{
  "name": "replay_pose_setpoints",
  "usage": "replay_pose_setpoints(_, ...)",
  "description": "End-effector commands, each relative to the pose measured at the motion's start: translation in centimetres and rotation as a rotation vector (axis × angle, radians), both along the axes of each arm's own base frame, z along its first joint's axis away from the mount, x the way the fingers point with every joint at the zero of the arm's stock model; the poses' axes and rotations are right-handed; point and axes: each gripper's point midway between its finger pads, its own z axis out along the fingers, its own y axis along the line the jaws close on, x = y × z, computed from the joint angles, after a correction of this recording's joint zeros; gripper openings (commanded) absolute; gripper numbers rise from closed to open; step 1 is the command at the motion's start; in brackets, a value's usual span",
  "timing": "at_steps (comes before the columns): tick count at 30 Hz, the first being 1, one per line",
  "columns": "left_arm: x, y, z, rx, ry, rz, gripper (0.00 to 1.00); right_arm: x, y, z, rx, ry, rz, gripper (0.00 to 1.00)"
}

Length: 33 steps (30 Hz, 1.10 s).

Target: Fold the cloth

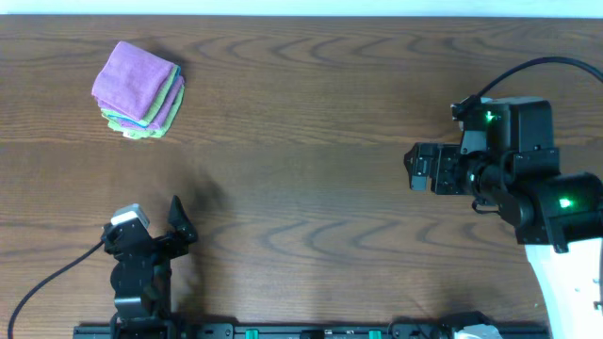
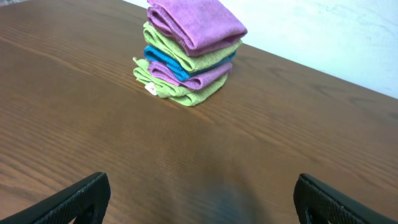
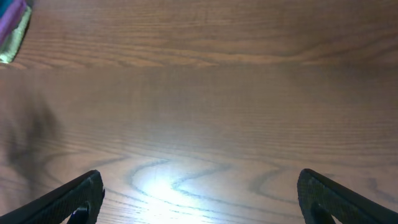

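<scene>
A stack of folded cloths [image 1: 139, 90], purple on top with green, blue and purple layers below, sits at the far left of the wooden table. In the left wrist view the stack [image 2: 189, 51] stands ahead of the fingers, well apart from them. My left gripper [image 1: 179, 226] is open and empty near the front left edge; its fingers frame bare wood [image 2: 202, 199]. My right gripper [image 1: 415, 168] is open and empty at the right side, over bare wood [image 3: 199, 196]. An edge of the stack shows at the top left of the right wrist view [image 3: 12, 28].
The wooden table [image 1: 301, 188] stretches between the two arms. A black cable [image 1: 47, 273] runs from the left arm to the front left. A white surface beyond the table's edge shows at the front right.
</scene>
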Motion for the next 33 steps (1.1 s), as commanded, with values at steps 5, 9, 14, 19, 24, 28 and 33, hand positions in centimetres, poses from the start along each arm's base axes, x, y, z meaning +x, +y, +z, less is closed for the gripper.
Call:
replay_pose_setpoints(5, 0.1, 0.0, -0.6, 0.053, -0.004, -0.015, 0.96, 0.1, -0.2, 0.4, -0.006, -0.013, -0.003, 0.99)
replay_pose_setpoints(9, 0.2, -1.0, -0.8, 0.171, 0.020, -0.110, 0.95, 0.1, -0.2, 0.4, -0.006, -0.014, -0.003, 0.99)
replay_pose_setpoints(14, 0.2, -1.1, -0.8, 0.215, 0.026, -0.136, 0.95, 0.1, -0.2, 0.4, -0.006, -0.013, -0.003, 0.99)
replay_pose_setpoints(19, 0.2, -1.1, -0.8, 0.212, 0.027, -0.134, 0.95, 0.1, -0.2, 0.4, -0.006, -0.013, -0.003, 0.99)
replay_pose_setpoints(24, 0.2, -1.1, -0.8, 0.212, 0.027, -0.134, 0.95, 0.1, -0.2, 0.4, -0.006, -0.013, -0.003, 0.99)
replay_pose_setpoints(28, 0.2, -1.1, -0.8, 0.212, 0.027, -0.134, 0.95, 0.1, -0.2, 0.4, -0.006, -0.013, -0.003, 0.99)
replay_pose_setpoints(33, 0.2, -1.1, -0.8, 0.212, 0.027, -0.134, 0.95, 0.1, -0.2, 0.4, -0.006, -0.013, -0.003, 0.99)
